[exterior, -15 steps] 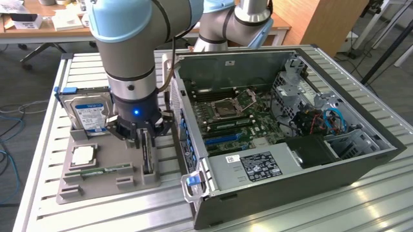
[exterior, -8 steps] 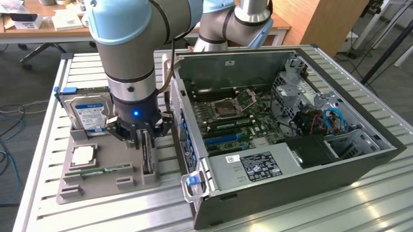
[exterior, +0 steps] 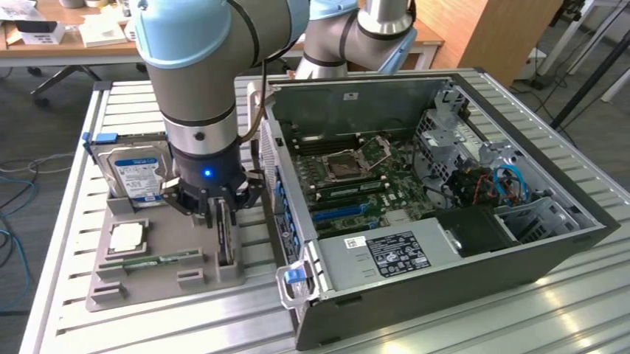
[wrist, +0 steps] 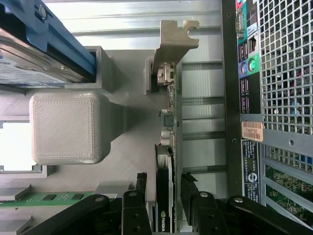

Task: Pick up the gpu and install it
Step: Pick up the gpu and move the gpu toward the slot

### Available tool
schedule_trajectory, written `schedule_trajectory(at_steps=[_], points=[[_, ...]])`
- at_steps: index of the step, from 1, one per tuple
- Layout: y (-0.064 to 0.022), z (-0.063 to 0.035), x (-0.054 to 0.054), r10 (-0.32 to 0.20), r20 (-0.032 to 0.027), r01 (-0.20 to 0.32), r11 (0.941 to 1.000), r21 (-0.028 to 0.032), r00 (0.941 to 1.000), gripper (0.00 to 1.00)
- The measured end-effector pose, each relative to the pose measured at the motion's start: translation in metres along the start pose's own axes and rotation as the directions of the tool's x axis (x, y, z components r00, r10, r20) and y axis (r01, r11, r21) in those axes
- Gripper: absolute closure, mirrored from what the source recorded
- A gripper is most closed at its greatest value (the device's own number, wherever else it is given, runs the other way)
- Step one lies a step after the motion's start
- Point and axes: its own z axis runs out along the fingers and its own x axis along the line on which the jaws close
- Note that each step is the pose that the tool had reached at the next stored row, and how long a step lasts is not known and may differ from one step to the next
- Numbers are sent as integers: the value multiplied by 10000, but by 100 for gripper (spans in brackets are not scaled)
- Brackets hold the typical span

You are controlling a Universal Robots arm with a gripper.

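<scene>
**Wrist view: gripper (wrist: 164, 196) open astride the gpu (wrist: 166, 161)**

My gripper stands part open, holding nothing. The gpu sits on edge in the grey holder (wrist: 122, 83), right between my fingers (wrist: 136, 208), a slim gap either side. The open computer case (exterior: 443, 184) lies just beside the gripper, the hard drive (exterior: 138, 173) on its other side.
</scene>
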Motion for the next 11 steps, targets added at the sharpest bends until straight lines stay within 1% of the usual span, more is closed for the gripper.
schedule_trajectory(at_steps=[6,7,8,9,11], points=[[0,0,0,0,0,0,10000,0,10000,60],[0,0,0,0,-1,0,10000,0,10000,66],[0,0,0,0,-1,0,10000,0,10000,66],[0,0,0,0,-2,0,10000,0,10000,73],[0,0,0,0,-1,0,10000,1,10000,74]])
